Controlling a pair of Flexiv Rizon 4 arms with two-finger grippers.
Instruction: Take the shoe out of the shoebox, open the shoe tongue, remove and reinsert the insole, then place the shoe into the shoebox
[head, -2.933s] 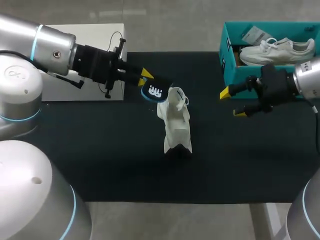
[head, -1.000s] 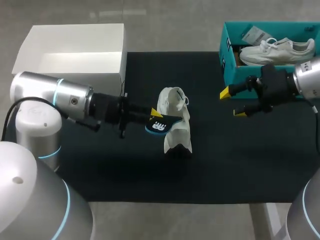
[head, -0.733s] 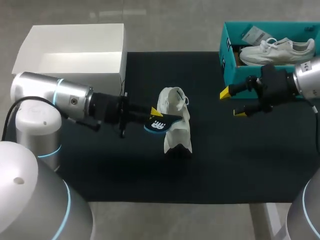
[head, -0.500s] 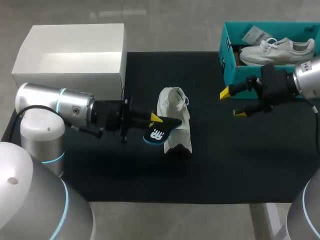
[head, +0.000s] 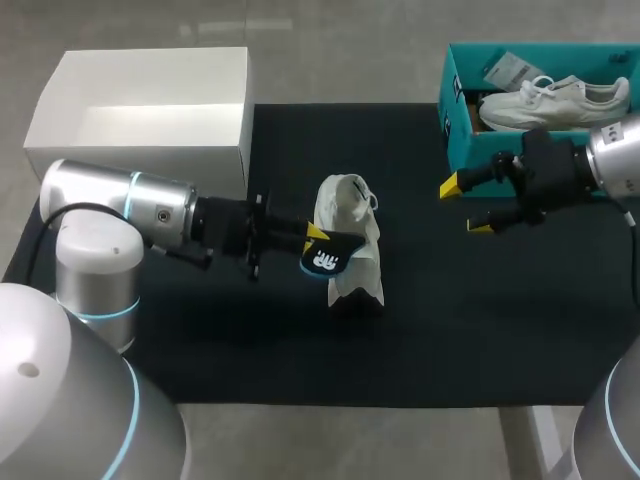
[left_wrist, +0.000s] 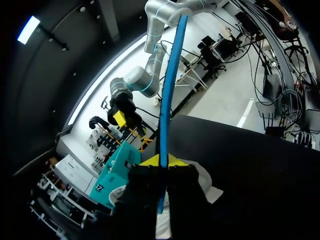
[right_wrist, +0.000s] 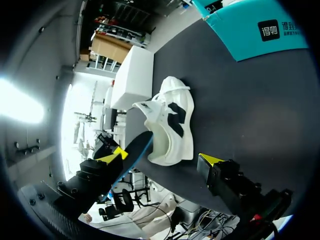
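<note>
White shoe (head: 354, 240) stands upright on the black mat (head: 470, 320). Just left of the shoe, left gripper (head: 316, 238) clenched on the blue insole (head: 322, 263). Right of the shoe, well apart, right gripper (head: 466, 207) hangs, fingers spread. Beyond the shoe, teal shoebox (head: 458, 130).

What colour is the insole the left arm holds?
The insole is dark with a blue edge and white mark; head view.

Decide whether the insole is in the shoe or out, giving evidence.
Out. The left gripper grips the insole beside the white shoe; whether its tip touches the shoe, cannot tell.
</note>
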